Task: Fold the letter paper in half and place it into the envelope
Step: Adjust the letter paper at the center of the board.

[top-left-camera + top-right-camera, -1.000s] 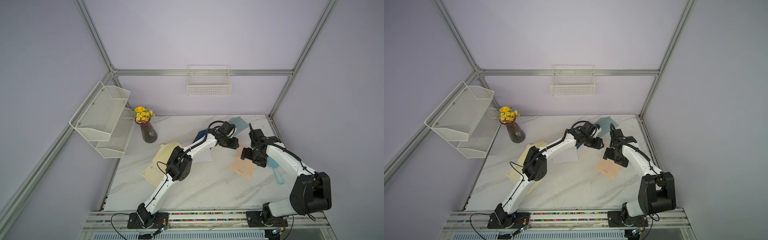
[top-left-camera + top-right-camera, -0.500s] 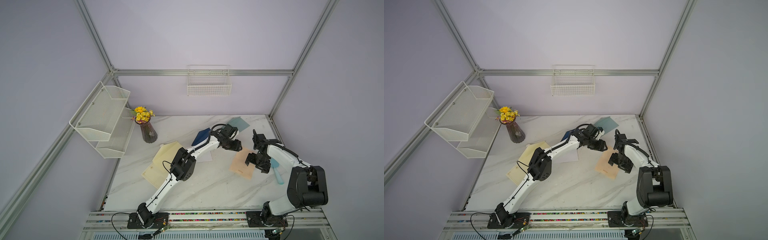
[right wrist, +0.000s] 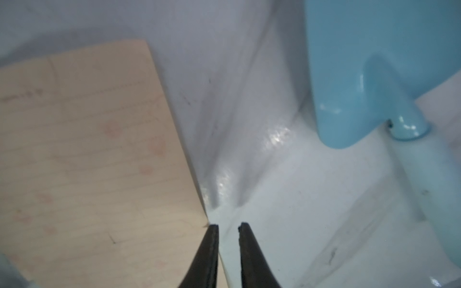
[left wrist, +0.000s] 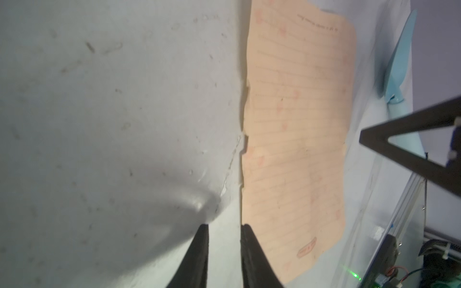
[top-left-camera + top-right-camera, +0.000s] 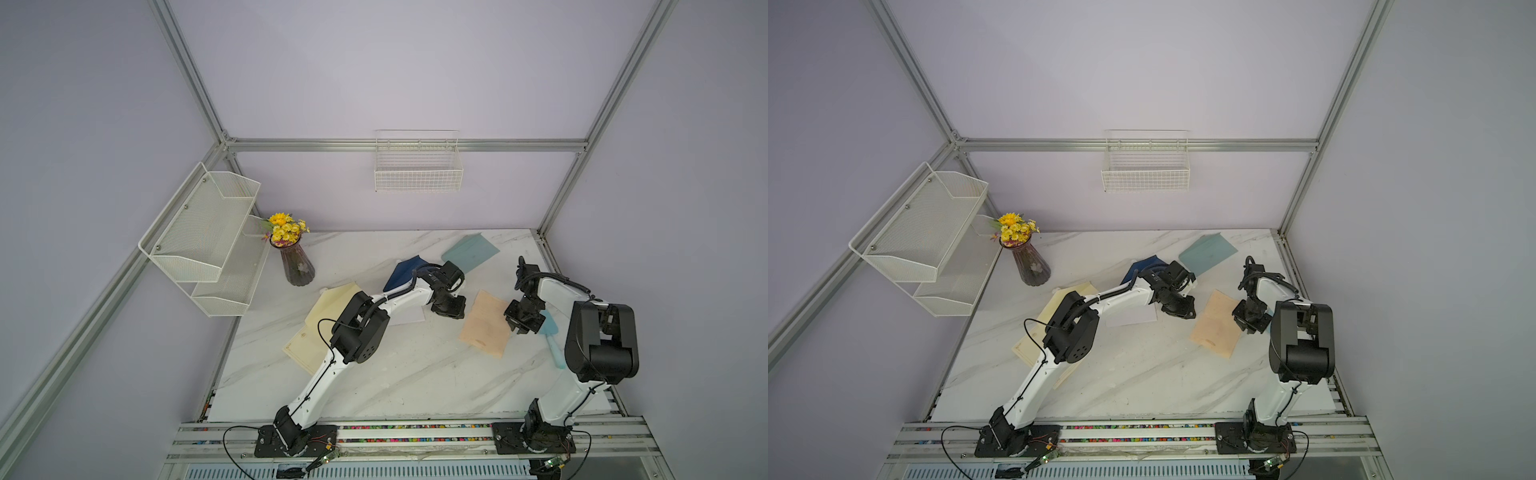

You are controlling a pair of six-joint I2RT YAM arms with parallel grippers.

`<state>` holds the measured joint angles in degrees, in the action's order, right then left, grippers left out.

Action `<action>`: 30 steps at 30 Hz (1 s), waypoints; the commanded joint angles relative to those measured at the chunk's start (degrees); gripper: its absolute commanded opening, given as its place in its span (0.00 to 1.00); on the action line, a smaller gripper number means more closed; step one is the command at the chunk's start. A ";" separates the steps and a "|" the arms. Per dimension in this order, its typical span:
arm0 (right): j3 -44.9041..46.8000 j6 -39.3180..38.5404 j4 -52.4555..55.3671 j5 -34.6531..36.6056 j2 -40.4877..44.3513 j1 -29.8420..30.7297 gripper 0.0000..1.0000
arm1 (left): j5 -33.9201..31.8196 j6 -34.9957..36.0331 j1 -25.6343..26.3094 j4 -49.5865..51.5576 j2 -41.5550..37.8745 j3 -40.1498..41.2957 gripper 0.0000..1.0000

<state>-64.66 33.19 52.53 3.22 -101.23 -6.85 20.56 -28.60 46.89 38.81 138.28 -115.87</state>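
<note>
Left claw sits slightly ajar, one tip at the paper's long edge, gripping nothing. My right claw is pinched almost closed at the opposite edge; I cannot tell whether it grips. Paper lies flat on the bench.

Both top views sit high on the six o'clock side, looking steeply down toward twelve o'clock and sharing nearly all of the table. Each wrist camera rides close above the tabletop. The left seems to face four o'clock, and both catch the letter paper, blurred in the right's.
</note>
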 commanded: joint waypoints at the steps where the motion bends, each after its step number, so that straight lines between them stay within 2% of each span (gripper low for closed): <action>1: -2.51 1.48 -1.64 1.17 -2.45 -0.82 0.03 | -1.78 2.61 -0.23 -0.19 -6.46 3.47 0.19; 9: -6.29 2.14 -2.66 1.61 -9.60 -1.08 0.02 | -2.40 4.36 -0.22 1.10 -8.51 8.46 0.17; 12: -6.11 2.32 -4.48 -0.81 -10.98 -1.11 0.02 | -2.51 5.21 -0.27 2.49 -8.70 9.08 0.16; 17: -4.27 2.49 -9.84 -8.72 -11.35 -0.21 0.00 | -4.13 6.64 -0.31 3.32 -11.56 11.63 0.16; 21: -5.44 1.84 -11.96 -14.17 -12.29 2.82 0.02 | -5.94 8.19 -0.92 5.72 -14.24 12.19 0.16; 30: -11.37 2.43 -14.10 -19.96 -15.23 12.70 0.03 | -10.09 11.31 -2.07 9.17 -22.51 16.28 0.24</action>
<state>-76.05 34.33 42.11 -11.40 -112.71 2.94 12.64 -19.86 45.08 45.91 119.50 -100.44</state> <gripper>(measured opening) 0.045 0.239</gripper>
